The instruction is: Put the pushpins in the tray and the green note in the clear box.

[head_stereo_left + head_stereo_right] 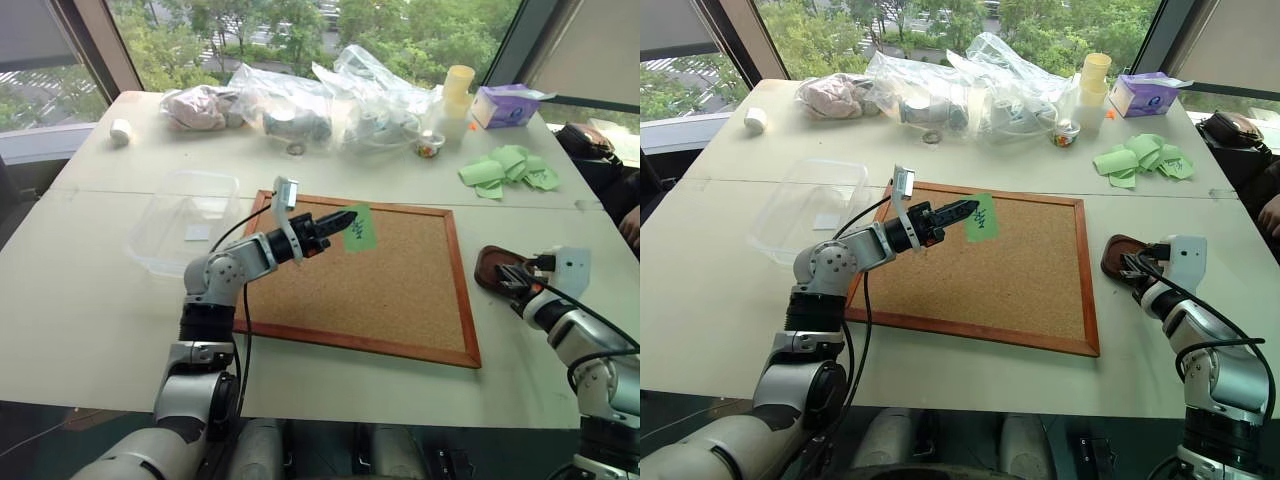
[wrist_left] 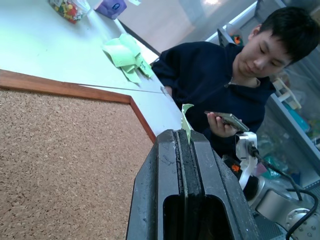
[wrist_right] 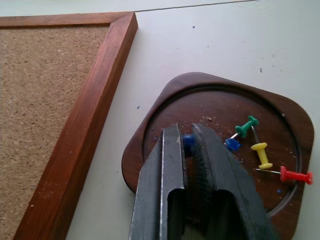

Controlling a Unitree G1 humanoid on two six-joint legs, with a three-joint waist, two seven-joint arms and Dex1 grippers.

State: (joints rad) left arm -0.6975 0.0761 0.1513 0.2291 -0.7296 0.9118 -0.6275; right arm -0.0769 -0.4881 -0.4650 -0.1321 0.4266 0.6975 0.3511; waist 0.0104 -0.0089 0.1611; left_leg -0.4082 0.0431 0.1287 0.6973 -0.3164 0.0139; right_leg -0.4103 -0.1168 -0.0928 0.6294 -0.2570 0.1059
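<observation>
The right wrist view reveals 5 pushpins (image 3: 260, 154) in the tray (image 3: 150, 135) beneath the parted right gripper (image 3: 186, 140); left gripper (image 1: 345, 224) pinches the green note (image 1: 361, 228).

Several green notes (image 1: 360, 228), one cork board (image 1: 380, 280), one clear box (image 1: 185, 215) and one tray (image 3: 210, 100). Five pushpins (image 3: 262, 154) show at the tray: two blue, one green, one yellow, one red. One person (image 2: 240, 85) holds one phone (image 2: 227, 120).

Open worktop (image 1: 90, 300) is left near and left of the clear box (image 1: 185, 220); the far edge is crowded by plastic bags (image 1: 320, 105).
</observation>
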